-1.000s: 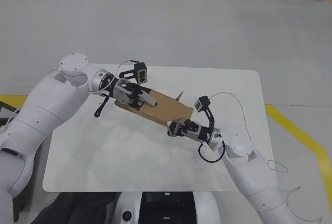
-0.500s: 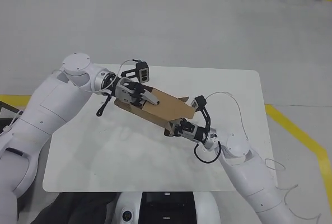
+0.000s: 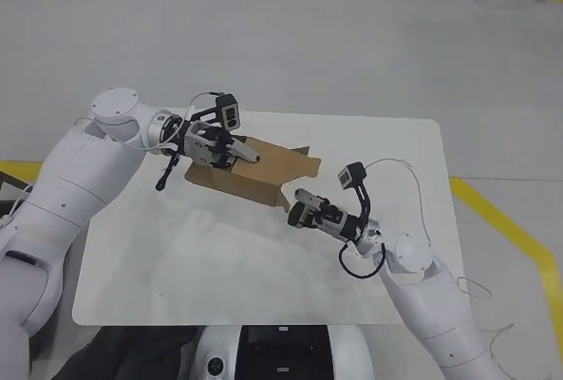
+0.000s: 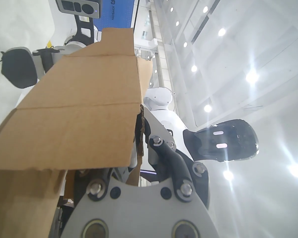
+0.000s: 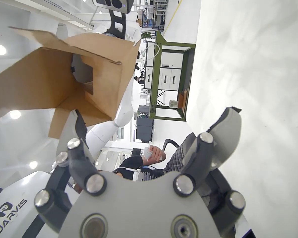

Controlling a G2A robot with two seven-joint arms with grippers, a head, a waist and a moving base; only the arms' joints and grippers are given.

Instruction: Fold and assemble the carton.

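The right gripper (image 3: 299, 211) has backed off from the carton's near end. Its fingers are spread and empty above the table (image 3: 167, 275). The carton now sits apart from that gripper, over the table's far-left part. A regrasp is probably needed before folding. The carton is a brown corrugated sleeve, half opened, with its end flaps splayed. The left gripper (image 3: 238, 157) is at its far end; it is clamping the carton by its edge.

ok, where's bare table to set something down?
Free: the table near-left, between the carton and the near edge; also the far-right corner past the right gripper. Crowded: far left to centre, around the carton and left gripper.
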